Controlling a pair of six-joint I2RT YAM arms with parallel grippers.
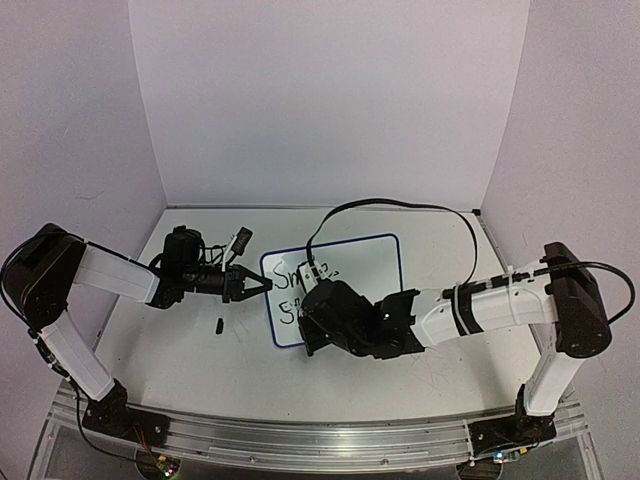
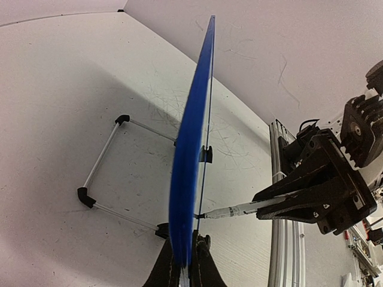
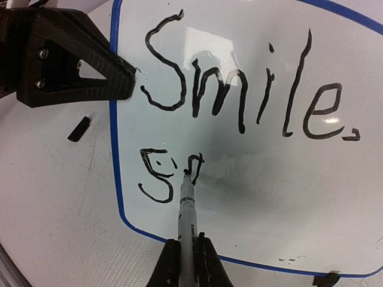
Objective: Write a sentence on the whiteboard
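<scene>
The left arm reaches in from the left edge of the table (image 1: 190, 385). The left gripper (image 1: 258, 284) is closed on the left edge of the whiteboard (image 1: 365, 265), its two fingers pinching the thin blue rim from both sides. In the left wrist view the board is seen edge-on, and a wire stand (image 2: 103, 156) with black corner pieces runs from its back face out over the tabletop.

Just in front of that gripper, a small black cap (image 1: 218, 324) lies on the table, close to the board's left edge but apart from it.

The whiteboard sits near the middle of the table, between the two arms. The sentence (image 3: 239, 89) has a top line reading "Smile." in black. Below it, at the left, a second line shows an "S" and part of one or two further letters.

The marker (image 3: 187, 209) has its tip on the board at the last stroke of that second line. The right gripper (image 3: 187, 266) is clamped on the marker's barrel. A black clip foot (image 3: 328, 279) shows at the board's lower rim. The right arm extends in from the right, and a black cable (image 1: 400, 203) arches over the board.
</scene>
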